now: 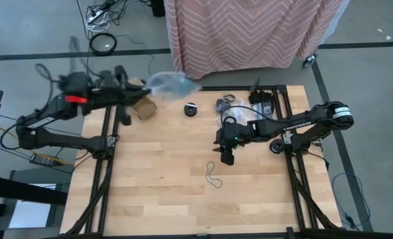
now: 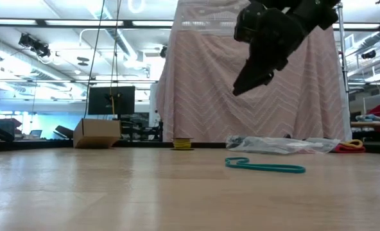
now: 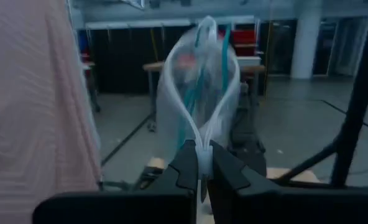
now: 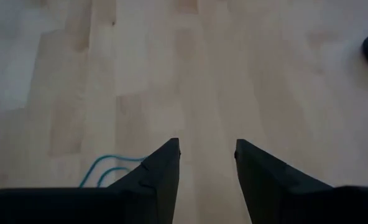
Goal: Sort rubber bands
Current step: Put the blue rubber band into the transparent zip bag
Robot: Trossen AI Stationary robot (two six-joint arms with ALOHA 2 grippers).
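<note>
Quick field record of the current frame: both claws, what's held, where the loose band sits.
left claw: shut on clear plastic bag, raised at the table's far-left edge; teal bands visible inside
right claw: open, empty, hovering above bare wood mid-table
teal rubber band: lying flat on the table, just short of the right claw, untouched
second plastic bag: lying at the far edge
cardboard box: far left, beside the left claw

Teal band (image 4: pixel 112 169) is disappearing behind the right gripper's finger (image 4: pixel 156 177), lower left. Bag (image 1: pixel 170 83) is blurring, upper centre; contents indistinct.
</note>
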